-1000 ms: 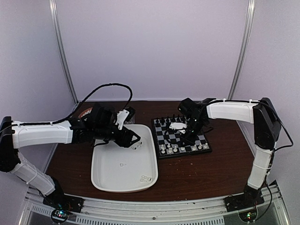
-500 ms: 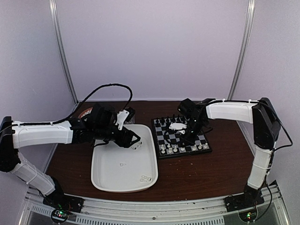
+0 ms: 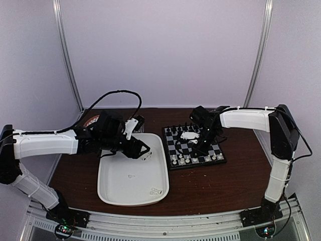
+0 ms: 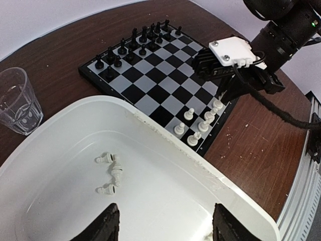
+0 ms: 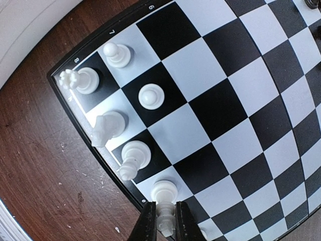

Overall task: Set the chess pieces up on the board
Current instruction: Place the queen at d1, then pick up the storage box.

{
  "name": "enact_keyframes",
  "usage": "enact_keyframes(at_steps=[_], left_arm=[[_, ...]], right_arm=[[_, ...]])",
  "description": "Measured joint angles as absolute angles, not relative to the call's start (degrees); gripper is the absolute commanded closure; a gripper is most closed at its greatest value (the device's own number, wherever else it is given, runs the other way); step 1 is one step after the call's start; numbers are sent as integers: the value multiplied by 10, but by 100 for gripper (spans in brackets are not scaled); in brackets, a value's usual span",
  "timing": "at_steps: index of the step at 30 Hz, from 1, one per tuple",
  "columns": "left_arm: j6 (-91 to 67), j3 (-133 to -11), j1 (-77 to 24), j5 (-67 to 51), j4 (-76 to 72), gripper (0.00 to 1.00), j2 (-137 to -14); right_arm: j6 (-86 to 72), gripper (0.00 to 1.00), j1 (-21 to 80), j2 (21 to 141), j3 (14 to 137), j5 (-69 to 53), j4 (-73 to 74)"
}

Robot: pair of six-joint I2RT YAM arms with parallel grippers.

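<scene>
My right end effector (image 5: pixel 164 223) pinches a white chessman (image 5: pixel 164 193) upright to seat it on the board (image 5: pixel 235 100) below; my left end effector (image 4: pixel 165 226) gapes over the tray (image 4: pixel 170 150).

The small square chessboard (image 5: pixel 220 100) is checked in black and pale grey-white, inside a thin black rim. The tiny white plastic chessmen (image 5: pixel 151 95) on its near rows are plain white; the tiny black plastic chessmen (image 4: pixel 122 48) along its far rows are solid black. To the left, the oblong plastic tray (image 3: pixel 113 186) is plain glossy white, and the pieces lying in it are white too. The wooden tabletop (image 3: pixel 215 183) is dark reddish brown with fine grain and pale specks. The clear drinking glass (image 4: pixel 15 100) is colourless. The right hand (image 5: pixel 164 216) has black fingers.
</scene>
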State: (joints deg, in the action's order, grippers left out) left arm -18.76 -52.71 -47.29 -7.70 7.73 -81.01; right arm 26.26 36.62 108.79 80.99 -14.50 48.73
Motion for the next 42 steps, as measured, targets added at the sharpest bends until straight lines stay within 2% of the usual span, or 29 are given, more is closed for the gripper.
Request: enact_keyframes(at_steps=[15, 17, 20, 24, 25, 26, 28, 30, 35, 42], left_arm=[[-188, -527, -473, -77, 79, 34, -816], [-188, -527, -473, -75, 79, 30, -817], [-187, -527, -472, -62, 86, 3, -817], [-207, -536, -459, -14, 126, 3, -817], [-210, -543, -452, -4, 141, 3, -817], [-210, -551, -443, 1, 155, 8, -817], [-203, -574, -428, 10, 181, 24, -818], [-192, -598, -421, 13, 202, 36, -825], [-144, -679, -421, -8, 275, 53, -891], [-142, -701, -422, -43, 399, 49, -953]], right_arm=[[253, 75, 366, 1075, 810, -146, 496], [253, 75, 366, 1070, 810, -146, 498], [253, 74, 366, 1057, 813, -148, 508], [252, 69, 362, 1023, 822, -153, 527], [252, 68, 360, 1010, 825, -156, 530], [252, 66, 358, 994, 829, -160, 533], [252, 65, 348, 953, 836, -171, 533], [251, 65, 336, 916, 841, -182, 532], [251, 64, 304, 849, 830, -213, 523], [252, 64, 265, 824, 753, -254, 511]])
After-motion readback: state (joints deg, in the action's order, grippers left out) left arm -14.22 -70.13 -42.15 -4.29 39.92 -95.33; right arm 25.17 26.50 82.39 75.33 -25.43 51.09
